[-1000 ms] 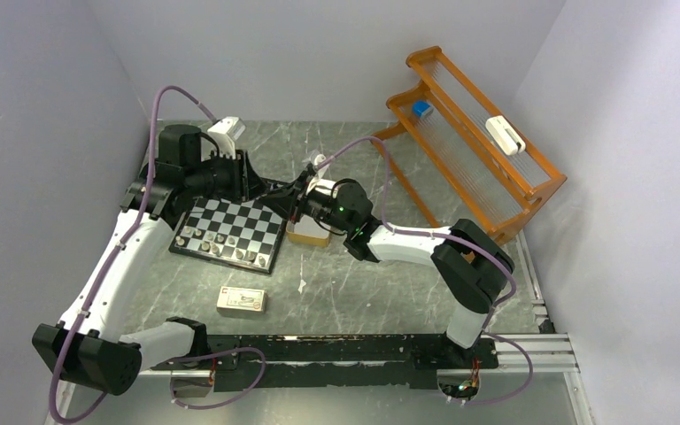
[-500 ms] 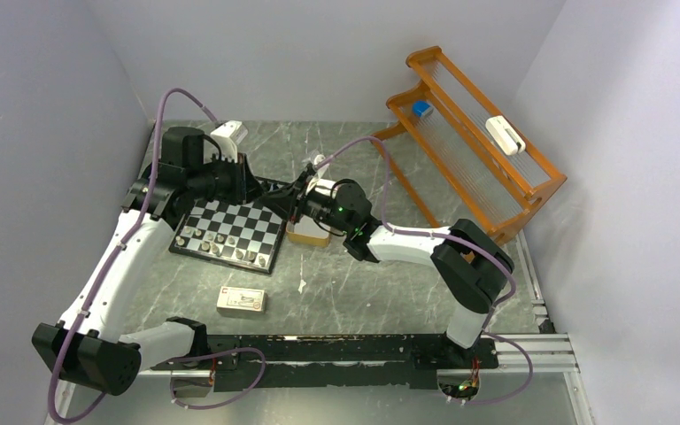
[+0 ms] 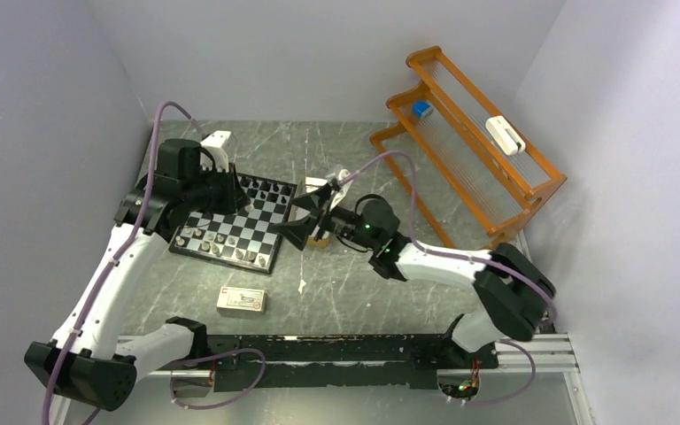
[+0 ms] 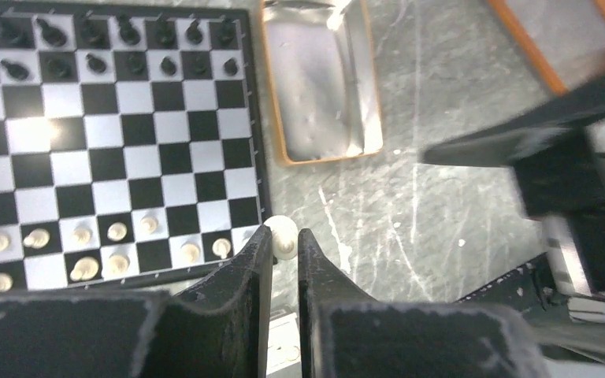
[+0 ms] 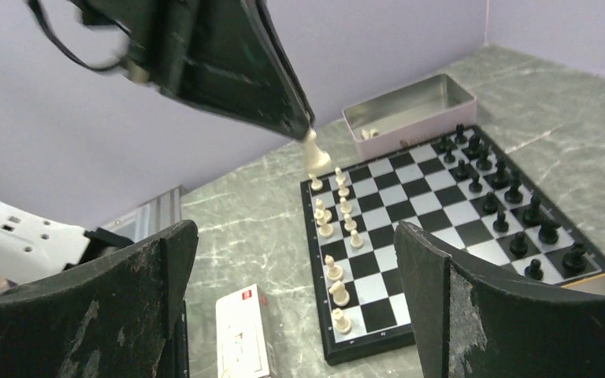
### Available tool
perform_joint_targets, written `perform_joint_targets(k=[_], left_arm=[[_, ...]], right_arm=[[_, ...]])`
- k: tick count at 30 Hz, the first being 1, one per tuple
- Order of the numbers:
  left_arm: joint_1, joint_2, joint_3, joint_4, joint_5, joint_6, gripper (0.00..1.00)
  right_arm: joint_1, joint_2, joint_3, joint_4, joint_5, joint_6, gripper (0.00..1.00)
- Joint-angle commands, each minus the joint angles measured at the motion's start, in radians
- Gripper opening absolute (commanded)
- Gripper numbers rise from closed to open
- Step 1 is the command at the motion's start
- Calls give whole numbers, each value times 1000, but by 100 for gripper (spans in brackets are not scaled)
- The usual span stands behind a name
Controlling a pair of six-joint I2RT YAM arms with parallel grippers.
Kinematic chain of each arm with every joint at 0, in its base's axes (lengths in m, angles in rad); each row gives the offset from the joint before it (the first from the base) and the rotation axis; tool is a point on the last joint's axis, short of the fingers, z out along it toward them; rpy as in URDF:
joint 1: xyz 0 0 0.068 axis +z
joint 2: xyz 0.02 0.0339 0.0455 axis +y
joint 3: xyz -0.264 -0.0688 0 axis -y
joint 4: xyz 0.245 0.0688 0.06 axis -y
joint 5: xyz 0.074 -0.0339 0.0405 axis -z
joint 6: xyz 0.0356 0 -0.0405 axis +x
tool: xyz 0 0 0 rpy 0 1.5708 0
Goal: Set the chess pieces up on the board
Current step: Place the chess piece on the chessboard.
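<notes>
Grey marble table [image 3: 336, 283] here. The left gripper [image 4: 283, 234] pinches a pale piece [image 5: 312, 155] (pawn, I think) upright above the board [image 4: 150, 157]'s white-side corner; right gripper [image 3: 301, 219] wide open, empty.

Board [image 3: 243, 221] mid-left on surface [image 3: 354, 283]. Chess pieces [image 3: 266, 189]: two rows along its 12 o'clock edge, two along 6 o'clock edge; one piece [image 4: 283, 235] aloft just off 5 o'clock corner. Tin [image 4: 319, 87] beside board at 3 o'clock; carton [image 3: 241, 300] at 6 o'clock, apart; rack [image 3: 469, 150] far off at 2 o'clock.
</notes>
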Motion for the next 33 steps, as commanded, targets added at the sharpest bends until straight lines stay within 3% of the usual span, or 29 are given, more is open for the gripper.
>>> perform_joint_targets(k=[1, 6, 11, 15, 23, 33], left_arm=[[-4, -52, -76, -45, -175, -44, 9], [-4, -156, -213, 6, -365, -128, 9], [-4, -230, -389, 150, -438, -215, 10], [-4, -179, -364, 118, -499, -272, 10], [-4, -143, -501, 245, -568, -424, 9], [-4, -83, -600, 366, -636, -480, 7]], right_arm=[[3, -167, -40, -102, 10, -44, 100], [2, -359, -89, -255, 54, -88, 100], [3, -532, -136, -328, 84, -94, 100], [2, -631, -149, -386, 81, -99, 100], [2, -757, -149, -468, 105, -138, 100], [2, -831, -149, -541, 93, -197, 100]])
